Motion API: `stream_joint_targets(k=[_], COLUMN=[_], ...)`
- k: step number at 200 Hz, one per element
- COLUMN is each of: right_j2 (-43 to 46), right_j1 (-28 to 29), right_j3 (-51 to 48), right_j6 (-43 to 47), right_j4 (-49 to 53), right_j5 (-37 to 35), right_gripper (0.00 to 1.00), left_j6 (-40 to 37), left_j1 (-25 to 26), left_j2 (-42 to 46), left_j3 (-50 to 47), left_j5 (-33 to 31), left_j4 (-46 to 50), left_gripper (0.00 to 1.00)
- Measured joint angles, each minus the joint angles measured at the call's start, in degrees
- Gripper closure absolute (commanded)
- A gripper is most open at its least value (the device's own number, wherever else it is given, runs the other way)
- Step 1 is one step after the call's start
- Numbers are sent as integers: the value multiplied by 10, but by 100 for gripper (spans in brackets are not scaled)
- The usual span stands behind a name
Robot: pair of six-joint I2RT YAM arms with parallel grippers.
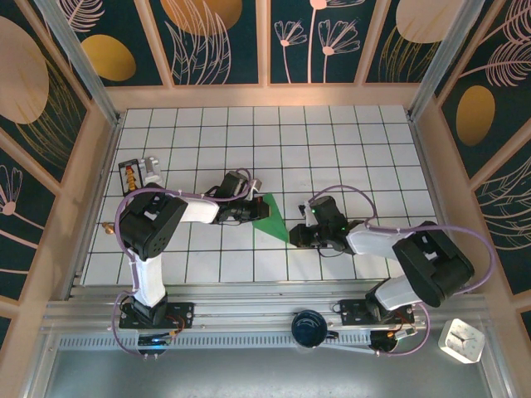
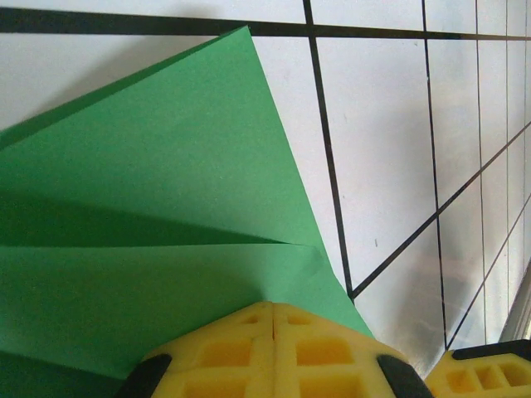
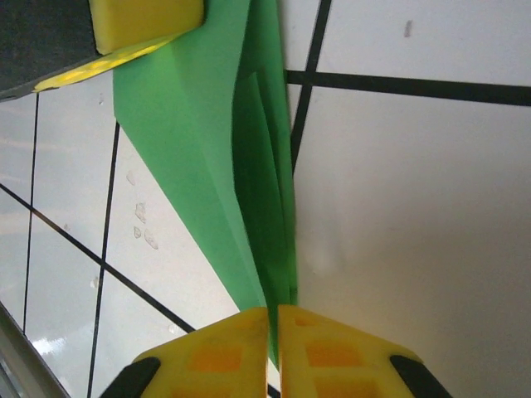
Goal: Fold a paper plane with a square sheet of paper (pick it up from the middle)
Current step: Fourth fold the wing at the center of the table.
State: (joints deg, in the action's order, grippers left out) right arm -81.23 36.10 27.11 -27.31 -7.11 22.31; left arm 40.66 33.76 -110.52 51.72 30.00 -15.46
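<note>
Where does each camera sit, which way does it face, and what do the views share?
Top external: above and behind the arms, looking down on the tiled table; both arms show, left gripper and right gripper meeting at the green paper.
Left wrist: on the left arm, facing down over its shut fingers onto the paper.
Right wrist: likewise, its fingers slightly open around the paper's edge.
Shared: the paper.

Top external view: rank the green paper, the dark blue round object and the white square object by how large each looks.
1. White square object and dark blue round object: about alike, so not ranked against each other.
2. Green paper: smallest as visible, though partly hidden.
</note>
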Motion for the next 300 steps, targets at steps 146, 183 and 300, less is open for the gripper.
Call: stream_joint_targets(k=[146,183,300], right_j2=[-47,-55,-52], right_j1=[11,11,6], right_j3=[55,54,29], right_j6=[20,20,20], right_j4=[31,30,1], right_j5=[5,5,5], right_gripper=[94,95,99], left_j6=[-2,-2,-2], left_j1=[0,0,0], left_j2=[0,0,0], left_j3=[2,2,3], left_j5=[0,0,0], left_j4=[3,5,5], left_gripper=[100,100,100])
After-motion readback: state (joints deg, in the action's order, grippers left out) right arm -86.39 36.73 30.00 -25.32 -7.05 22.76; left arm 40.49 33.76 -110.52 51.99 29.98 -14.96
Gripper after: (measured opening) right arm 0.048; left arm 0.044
